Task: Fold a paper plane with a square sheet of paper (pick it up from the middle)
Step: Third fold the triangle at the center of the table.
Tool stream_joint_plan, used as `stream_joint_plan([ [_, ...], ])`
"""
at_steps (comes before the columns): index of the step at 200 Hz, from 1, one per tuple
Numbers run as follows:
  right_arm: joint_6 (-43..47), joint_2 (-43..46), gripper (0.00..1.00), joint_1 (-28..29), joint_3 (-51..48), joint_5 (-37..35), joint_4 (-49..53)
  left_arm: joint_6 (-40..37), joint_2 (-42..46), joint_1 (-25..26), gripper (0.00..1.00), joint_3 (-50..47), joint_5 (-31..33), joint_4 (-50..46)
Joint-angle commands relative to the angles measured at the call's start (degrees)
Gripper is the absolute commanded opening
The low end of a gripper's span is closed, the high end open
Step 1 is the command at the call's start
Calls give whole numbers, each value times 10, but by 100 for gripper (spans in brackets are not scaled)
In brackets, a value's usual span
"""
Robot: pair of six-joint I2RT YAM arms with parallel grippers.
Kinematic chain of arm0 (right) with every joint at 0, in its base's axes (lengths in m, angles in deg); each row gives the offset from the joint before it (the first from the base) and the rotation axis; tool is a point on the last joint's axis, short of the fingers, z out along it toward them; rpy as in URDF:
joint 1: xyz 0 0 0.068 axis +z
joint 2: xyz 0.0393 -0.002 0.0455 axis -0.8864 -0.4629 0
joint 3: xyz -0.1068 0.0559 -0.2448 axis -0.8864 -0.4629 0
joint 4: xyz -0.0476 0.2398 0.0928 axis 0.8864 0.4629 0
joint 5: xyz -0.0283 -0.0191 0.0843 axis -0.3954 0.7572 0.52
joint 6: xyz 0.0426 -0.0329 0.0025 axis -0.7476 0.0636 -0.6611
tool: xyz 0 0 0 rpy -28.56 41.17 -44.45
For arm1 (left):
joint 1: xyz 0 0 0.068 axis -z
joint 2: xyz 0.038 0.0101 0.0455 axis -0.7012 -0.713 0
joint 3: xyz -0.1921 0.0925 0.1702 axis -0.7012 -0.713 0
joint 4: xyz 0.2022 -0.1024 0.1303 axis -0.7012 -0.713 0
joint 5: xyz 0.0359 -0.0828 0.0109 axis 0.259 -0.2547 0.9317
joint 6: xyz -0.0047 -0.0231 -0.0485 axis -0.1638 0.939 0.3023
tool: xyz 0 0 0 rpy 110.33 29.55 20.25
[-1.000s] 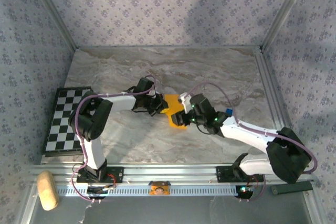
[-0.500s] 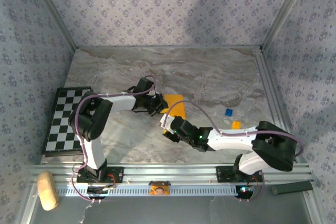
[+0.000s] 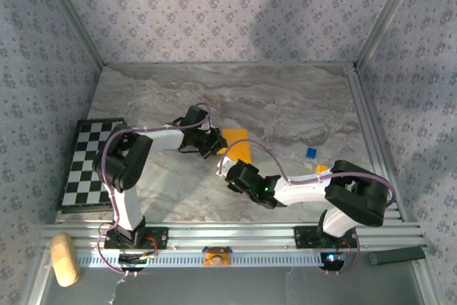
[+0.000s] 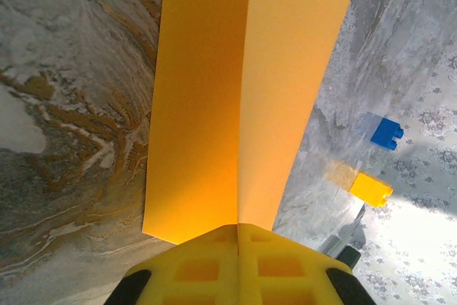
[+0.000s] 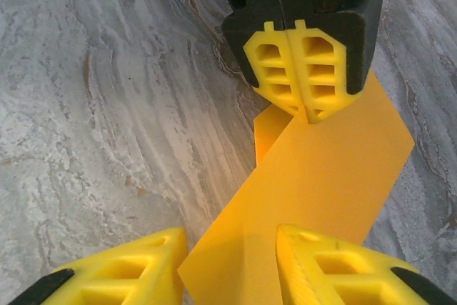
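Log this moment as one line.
left gripper: shut on paper | right gripper: open, astride paper's edge | paper: creased down middle

Bright, even light — soft shadows, mild glare.

From here I count one folded orange-yellow sheet of paper [image 3: 239,144], one blue toy brick [image 3: 311,153] and one orange toy brick [image 3: 321,169], so two bricks, one black-and-white chequered board [image 3: 89,166] and one tan block [image 3: 63,258].
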Motion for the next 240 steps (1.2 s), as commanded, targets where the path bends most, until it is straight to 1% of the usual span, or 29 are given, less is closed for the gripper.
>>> stream_joint_plan([
  [1, -6, -7, 33, 2, -4, -14, -9, -7, 15, -3, 2, 2, -3, -7],
  [19, -11, -7, 32, 2, -3, -17, -4, -7, 16, -3, 2, 2, -2, -7],
  [39, -14, -6, 26, 1, -4, -18, -3, -7, 16, -2, 2, 3, -1, -8],
  [74, -22, -8, 18, -2, -1, -13, 3, -8, 15, -2, 2, 3, -2, -8],
  [123, -32, -3, 17, -3, -2, -18, 11, -9, 17, -2, 2, 2, 1, -11],
  [149, -34, -6, 23, -4, -4, -26, 7, -10, 17, -2, 2, 4, 1, -12],
  [172, -33, -9, 24, -5, -4, -31, 3, -10, 17, -3, 2, 5, 0, -13],
  [209, -35, -11, 19, -5, -4, -30, 3, -11, 14, -2, 2, 7, 0, -14],
  [222, -36, -9, 14, -7, -4, -30, 1, -11, 14, -2, 2, 8, 0, -16],
  [240, -36, -8, 12, -7, -4, -28, 3, -11, 14, -3, 2, 7, 2, -15],
])
